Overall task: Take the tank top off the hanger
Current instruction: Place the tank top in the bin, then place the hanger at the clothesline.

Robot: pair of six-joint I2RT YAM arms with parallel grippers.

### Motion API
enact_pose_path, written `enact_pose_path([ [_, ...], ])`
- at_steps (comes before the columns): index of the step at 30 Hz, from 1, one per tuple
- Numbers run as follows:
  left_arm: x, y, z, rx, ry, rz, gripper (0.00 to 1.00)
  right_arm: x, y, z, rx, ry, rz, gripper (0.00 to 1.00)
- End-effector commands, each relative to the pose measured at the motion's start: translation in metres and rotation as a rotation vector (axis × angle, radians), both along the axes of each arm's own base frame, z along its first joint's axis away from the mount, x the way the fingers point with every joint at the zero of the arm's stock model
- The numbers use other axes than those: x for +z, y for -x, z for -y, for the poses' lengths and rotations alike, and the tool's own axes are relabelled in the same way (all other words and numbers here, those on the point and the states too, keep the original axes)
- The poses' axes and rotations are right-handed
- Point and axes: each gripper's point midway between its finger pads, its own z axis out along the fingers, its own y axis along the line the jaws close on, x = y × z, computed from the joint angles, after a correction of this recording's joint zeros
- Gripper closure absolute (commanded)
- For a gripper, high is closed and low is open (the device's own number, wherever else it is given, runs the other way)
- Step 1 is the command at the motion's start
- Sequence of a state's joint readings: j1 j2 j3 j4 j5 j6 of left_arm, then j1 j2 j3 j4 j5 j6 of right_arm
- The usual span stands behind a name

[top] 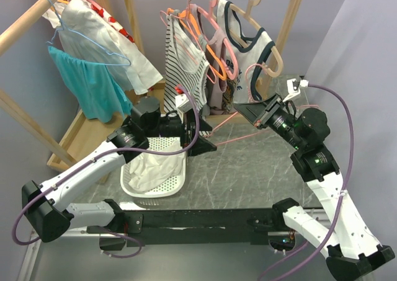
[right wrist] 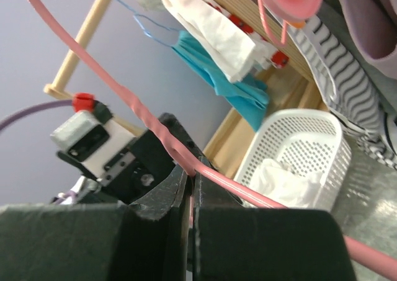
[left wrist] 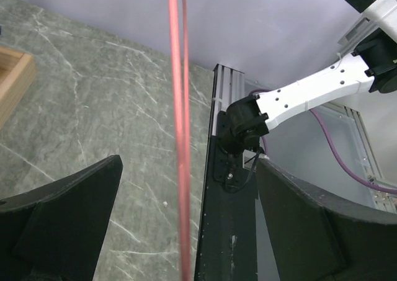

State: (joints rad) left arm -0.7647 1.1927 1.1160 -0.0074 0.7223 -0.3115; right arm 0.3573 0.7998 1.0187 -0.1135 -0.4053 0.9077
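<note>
Over the marble-patterned table, the right gripper (right wrist: 190,191) pinches the bare pink hanger (left wrist: 180,138) between closed jaws; the left gripper (left wrist: 189,169) stands wide, the hanger's rod passing between its fingers without touching either; the white tank top (top: 158,166) lies crumpled in the white basket (top: 162,187) beneath the left arm.

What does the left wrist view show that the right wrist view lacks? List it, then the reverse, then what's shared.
Left wrist only: open left end effector straddling the pink hanger, the table, the right arm. Right wrist only: right end effector shut on that hanger, white basket holding a white garment, teal cloth. Both: the pink hanger.
</note>
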Motion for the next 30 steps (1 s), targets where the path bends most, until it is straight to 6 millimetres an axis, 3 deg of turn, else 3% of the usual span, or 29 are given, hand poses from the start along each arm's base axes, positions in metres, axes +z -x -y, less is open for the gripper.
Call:
enact_pose_path([
  [1, -0.004, 0.005, -0.001, -0.022, -0.017, -0.002, 0.09, 0.035, 0.014, 0.003, 0.042, -0.086, 0.112, 1.0],
  [6, -0.013, 0.004, -0.004, 0.002, -0.033, -0.006, 0.18, 0.035, 0.015, 0.005, 0.064, -0.109, 0.108, 1.0],
  [8, -0.013, 0.002, -0.004, 0.007, -0.037, -0.005, 0.3, 0.033, 0.013, 0.005, 0.071, -0.116, 0.107, 1.0],
  [9, -0.017, 0.0, -0.003, 0.016, -0.048, -0.012, 0.37, 0.032, 0.013, 0.006, 0.071, -0.122, 0.104, 1.0],
  [10, -0.016, -0.002, -0.003, 0.019, -0.049, -0.012, 0.5, 0.033, 0.014, 0.007, 0.072, -0.124, 0.106, 1.0],
  [12, -0.018, -0.003, -0.001, 0.011, -0.054, -0.013, 0.61, 0.032, 0.013, 0.007, 0.072, -0.123, 0.104, 1.0],
  [13, -0.02, -0.003, -0.001, 0.01, -0.065, -0.016, 0.74, 0.033, 0.015, 0.007, 0.076, -0.124, 0.107, 1.0],
  [16, -0.016, -0.005, -0.001, 0.011, -0.071, -0.004, 0.99, 0.034, 0.016, 0.008, 0.075, -0.115, 0.119, 1.0],
  [22, -0.004, 0.007, -0.002, -0.05, -0.046, 0.023, 0.99, 0.032, 0.017, 0.009, 0.064, -0.089, 0.121, 0.99],
  [26, 0.007, 0.011, -0.004, -0.057, -0.03, 0.036, 0.99, 0.029, 0.018, 0.012, 0.045, -0.069, 0.121, 0.87],
  [27, 0.011, 0.013, -0.006, -0.055, -0.022, 0.042, 0.99, 0.028, 0.018, 0.014, 0.032, -0.058, 0.127, 0.82],
  [28, 0.013, 0.013, -0.007, -0.052, -0.017, 0.048, 0.99, 0.029, 0.018, 0.015, 0.026, -0.053, 0.134, 0.63],
  [30, 0.016, 0.012, -0.01, -0.029, -0.023, 0.053, 0.99, 0.026, 0.017, 0.019, -0.005, -0.032, 0.131, 0.43],
])
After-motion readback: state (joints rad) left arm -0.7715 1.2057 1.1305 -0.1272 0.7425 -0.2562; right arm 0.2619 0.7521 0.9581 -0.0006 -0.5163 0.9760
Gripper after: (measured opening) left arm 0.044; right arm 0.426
